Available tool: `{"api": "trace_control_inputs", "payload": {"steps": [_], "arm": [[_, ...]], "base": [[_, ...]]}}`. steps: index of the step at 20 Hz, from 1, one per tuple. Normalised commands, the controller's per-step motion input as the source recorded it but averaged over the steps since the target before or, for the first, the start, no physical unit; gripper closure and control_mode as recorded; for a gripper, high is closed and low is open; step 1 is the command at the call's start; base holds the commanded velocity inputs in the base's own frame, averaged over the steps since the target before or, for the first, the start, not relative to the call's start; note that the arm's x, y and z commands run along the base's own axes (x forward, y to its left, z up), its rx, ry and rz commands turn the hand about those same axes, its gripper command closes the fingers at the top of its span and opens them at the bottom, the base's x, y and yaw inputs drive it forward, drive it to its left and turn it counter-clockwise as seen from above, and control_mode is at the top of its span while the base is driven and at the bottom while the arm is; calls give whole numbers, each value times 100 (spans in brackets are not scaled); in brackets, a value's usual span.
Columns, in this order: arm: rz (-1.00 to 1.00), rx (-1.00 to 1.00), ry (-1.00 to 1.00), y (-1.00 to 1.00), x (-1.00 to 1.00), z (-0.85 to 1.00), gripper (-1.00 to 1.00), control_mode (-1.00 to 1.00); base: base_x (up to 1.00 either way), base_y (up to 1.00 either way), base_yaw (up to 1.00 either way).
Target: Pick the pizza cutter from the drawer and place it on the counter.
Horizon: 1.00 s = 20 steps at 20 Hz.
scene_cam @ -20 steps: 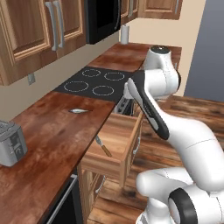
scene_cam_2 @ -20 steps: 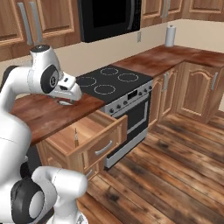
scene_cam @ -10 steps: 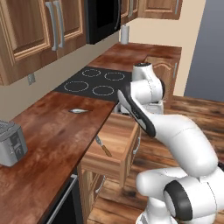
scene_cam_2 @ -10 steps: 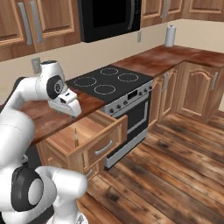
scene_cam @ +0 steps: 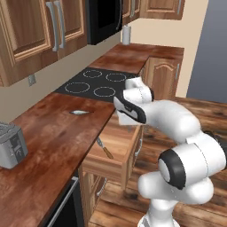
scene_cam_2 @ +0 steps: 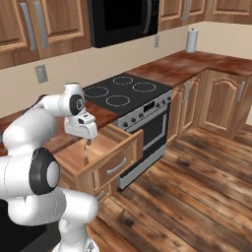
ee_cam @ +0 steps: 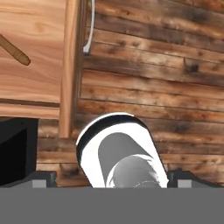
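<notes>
The light-brown drawer stands pulled out under the dark reddish counter. The pizza cutter lies on the drawer floor near its left side, brown handle toward the front. In the hand view only its brown handle shows, at the upper left inside the drawer. My gripper hangs over the drawer's back part, above the pizza cutter and apart from it. It looks down past the drawer front and its silver bar handle. The gripper is open and holds nothing.
A small silver fish-shaped item lies on the counter left of the drawer. A toaster stands at the near left. The black stovetop lies beyond the drawer, a paper towel roll at the back. Wooden floor stretches on the right.
The arm has swung down and toward the base from above the counter edge. The hand now hangs low over the open drawer. The drawer and the cutter have stayed in place.
</notes>
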Motion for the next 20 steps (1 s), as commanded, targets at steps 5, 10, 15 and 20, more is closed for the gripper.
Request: {"api": "trace_control_inputs", "payload": {"steps": [5,10,15,20], "arm": [[0,0,0,0,31,-70,-100,-100],[0,1,-6,0,21,-66,-100,-100],[0,4,-8,0,25,-57,-100,-100],[0,4,-8,0,38,-45,-100,-100]], "base": [[0,0,0],[0,0,0],[0,0,0],[0,0,0]]}}
